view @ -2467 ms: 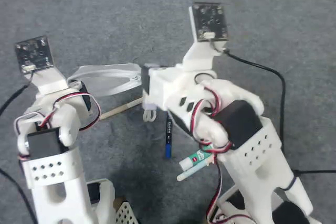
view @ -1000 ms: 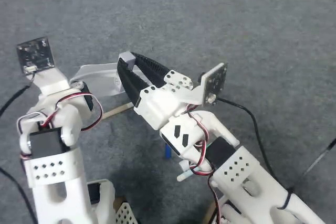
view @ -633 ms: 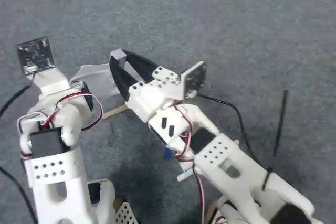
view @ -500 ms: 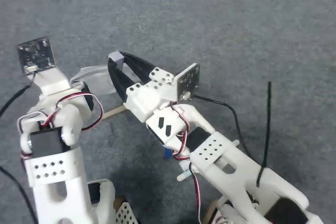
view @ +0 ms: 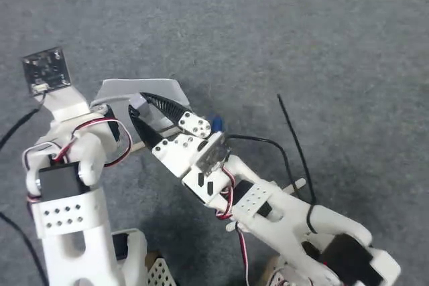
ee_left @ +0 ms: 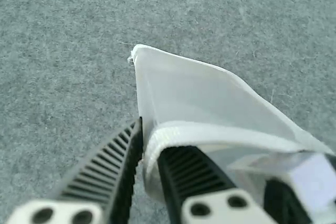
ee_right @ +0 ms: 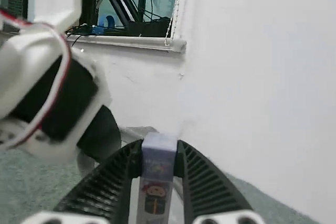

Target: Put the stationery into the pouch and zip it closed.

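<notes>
A translucent white pouch (view: 164, 89) lies on the grey carpet at centre left. My left gripper (ee_left: 148, 139) is shut on the pouch's (ee_left: 210, 103) rim, pinching it between its black fingers. My right gripper (view: 136, 106) is shut on a small lavender eraser (view: 139, 101) and holds it right at the pouch, close to the left arm (view: 74, 145). In the right wrist view the eraser (ee_right: 156, 174) stands clamped between the fingers of the gripper (ee_right: 157, 153). The same eraser (ee_left: 310, 174) shows beside the pouch in the left wrist view.
A blue pen (view: 216, 124) pokes out behind the right arm. A wooden stick (view: 137, 145) lies on the carpet between the two arms. A black cable (view: 295, 145) loops up from the right arm. Open carpet lies at the back and right.
The right arm has swung left and down, carrying the eraser from above the carpet's middle to the pouch. The left arm has kept still with the pouch.
</notes>
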`<state>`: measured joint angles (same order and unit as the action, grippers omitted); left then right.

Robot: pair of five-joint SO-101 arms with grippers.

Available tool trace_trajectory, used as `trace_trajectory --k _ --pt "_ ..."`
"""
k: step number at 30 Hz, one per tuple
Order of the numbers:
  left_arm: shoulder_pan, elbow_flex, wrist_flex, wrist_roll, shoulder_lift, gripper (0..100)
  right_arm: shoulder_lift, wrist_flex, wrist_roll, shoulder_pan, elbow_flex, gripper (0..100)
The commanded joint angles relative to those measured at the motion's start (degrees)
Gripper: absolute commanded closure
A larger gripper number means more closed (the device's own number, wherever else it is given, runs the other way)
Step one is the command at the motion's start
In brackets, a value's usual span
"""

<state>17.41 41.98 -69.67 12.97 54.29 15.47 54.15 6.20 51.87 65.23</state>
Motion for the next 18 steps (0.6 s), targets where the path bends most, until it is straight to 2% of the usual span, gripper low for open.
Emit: trace_trajectory --k 1,5,10,18 --pt "-0.18 -1.45 2.2 0.62 0.26 99 -3.74 4.62 3.69 0.4 -0.35 99.2" --pt "-0.18 -1.45 2.2 0.62 0.26 99 -5.32 6.99 5.89 0.4 -0.35 98.0" --pt "-0.09 -1.36 2.2 0.62 0.26 99 -5.32 6.9 6.42 0.4 1.14 85.7" --pt "0.09 -1.36 2.2 0.62 0.26 99 -5.32 6.81 6.42 0.4 1.85 85.3"
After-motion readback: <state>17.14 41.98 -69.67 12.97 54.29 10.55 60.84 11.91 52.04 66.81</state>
